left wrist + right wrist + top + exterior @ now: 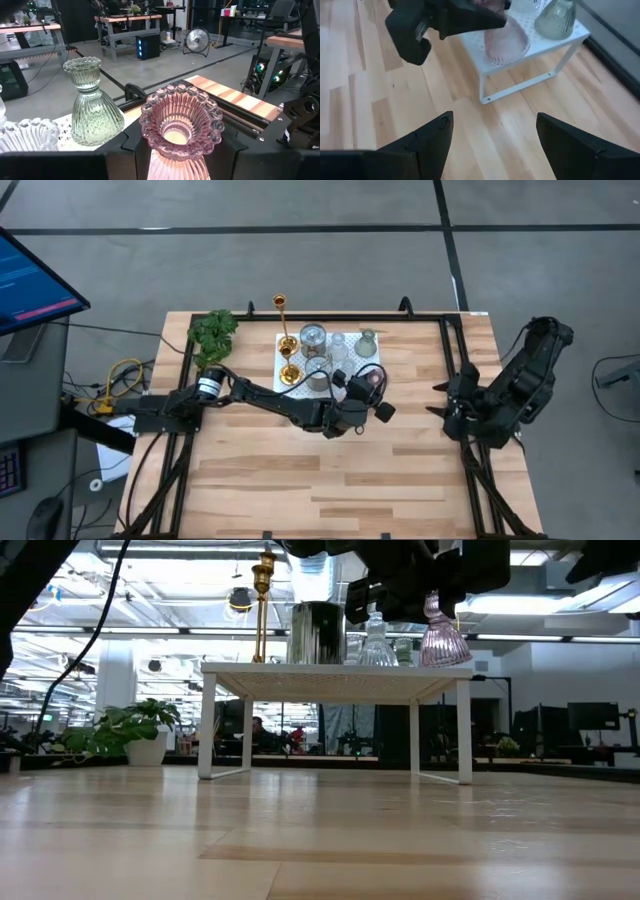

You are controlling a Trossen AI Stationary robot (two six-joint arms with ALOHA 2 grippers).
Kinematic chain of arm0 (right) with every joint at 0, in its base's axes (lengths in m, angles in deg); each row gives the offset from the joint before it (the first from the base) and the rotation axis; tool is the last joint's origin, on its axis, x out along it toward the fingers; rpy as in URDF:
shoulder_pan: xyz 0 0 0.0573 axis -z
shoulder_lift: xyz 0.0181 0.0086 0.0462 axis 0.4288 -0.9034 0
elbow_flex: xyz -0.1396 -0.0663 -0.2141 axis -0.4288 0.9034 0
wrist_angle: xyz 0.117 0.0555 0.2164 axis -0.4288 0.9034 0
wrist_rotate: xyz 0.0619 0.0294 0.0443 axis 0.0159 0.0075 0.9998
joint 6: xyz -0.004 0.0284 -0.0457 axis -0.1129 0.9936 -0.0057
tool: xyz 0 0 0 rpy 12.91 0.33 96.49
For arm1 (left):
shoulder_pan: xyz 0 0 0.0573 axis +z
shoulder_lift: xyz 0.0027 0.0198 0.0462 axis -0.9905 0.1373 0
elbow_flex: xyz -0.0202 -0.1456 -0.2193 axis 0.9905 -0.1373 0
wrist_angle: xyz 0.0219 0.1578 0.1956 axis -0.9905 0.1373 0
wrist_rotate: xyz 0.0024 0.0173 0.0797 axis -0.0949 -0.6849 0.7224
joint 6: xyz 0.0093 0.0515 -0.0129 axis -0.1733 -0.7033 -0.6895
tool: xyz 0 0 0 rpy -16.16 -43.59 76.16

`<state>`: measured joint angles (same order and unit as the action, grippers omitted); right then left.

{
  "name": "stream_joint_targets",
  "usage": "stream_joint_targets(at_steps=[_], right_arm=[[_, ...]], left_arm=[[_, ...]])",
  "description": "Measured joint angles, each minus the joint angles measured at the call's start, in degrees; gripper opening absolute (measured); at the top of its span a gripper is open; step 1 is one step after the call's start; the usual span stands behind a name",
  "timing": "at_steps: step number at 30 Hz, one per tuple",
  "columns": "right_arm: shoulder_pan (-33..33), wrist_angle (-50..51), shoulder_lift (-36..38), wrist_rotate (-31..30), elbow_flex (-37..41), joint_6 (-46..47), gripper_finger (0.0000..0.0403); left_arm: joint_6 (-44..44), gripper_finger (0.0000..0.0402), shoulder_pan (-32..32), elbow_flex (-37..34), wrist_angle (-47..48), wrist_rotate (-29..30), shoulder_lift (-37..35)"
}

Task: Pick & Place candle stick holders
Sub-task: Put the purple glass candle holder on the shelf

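The pinkish glass holder is upright between the fingers of my left gripper, over the right near corner of the white perforated stand. It also shows in the low view. On the stand are the greenish holder, a clear glass one, two silvery cups and two gold holders, one of them tall. My right gripper is open and empty near the table's right edge. My left gripper pinches the pinkish holder between its two fingers, at the narrow neck just below the beaded rim. The fingers come roughly level from the table's left. The holder is upright, its base at the stand's top; whether it rests there I cannot tell.
A green leafy plant stands at the table's far left. Bare wood lies in front of the stand. A black frame rail runs along the table's right side. A monitor stands off the table's left.
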<state>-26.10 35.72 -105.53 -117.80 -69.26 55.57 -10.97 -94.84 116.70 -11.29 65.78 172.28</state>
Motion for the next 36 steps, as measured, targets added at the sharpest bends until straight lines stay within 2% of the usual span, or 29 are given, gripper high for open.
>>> stream_joint_targets(at_steps=[4,9,20,23,26,28,33,36], right_arm=[[1.70,-0.61,-1.10,-3.05,1.77,-1.69,0.0276],[2.59,-1.54,-0.61,-3.03,4.48,-0.04,0.0276],[4.21,-2.46,-1.16,-7.54,4.50,-1.55,0.0276],[5.27,-5.56,-1.90,-8.14,4.67,-5.31,0.0275],[6.97,-13.68,-1.94,-8.81,6.71,-12.06,0.0276],[8.99,-19.19,-1.73,-8.50,8.53,-16.72,0.0276],[15.38,-25.57,-1.35,-7.38,12.83,-23.77,0.0275],[18.35,-31.05,0.01,-6.99,13.95,-31.53,0.0276]], left_arm=[[0.00,0.0136,-0.12,-0.02,0.46,-0.02,0.00],[0.27,0.0136,-0.15,-0.02,0.69,-0.02,-0.02],[3.53,0.0136,-0.13,-0.15,3.26,0.24,-0.17],[4.20,0.0136,-0.13,-0.15,3.34,0.28,-0.17],[4.20,0.0136,-0.15,-0.17,3.39,0.28,-0.26],[4.20,0.0136,-0.15,-0.20,3.51,0.30,-0.37],[4.68,0.0136,-0.15,-0.22,3.45,0.42,-0.37],[4.68,0.0136,-0.15,-0.22,3.42,0.42,-0.37]])
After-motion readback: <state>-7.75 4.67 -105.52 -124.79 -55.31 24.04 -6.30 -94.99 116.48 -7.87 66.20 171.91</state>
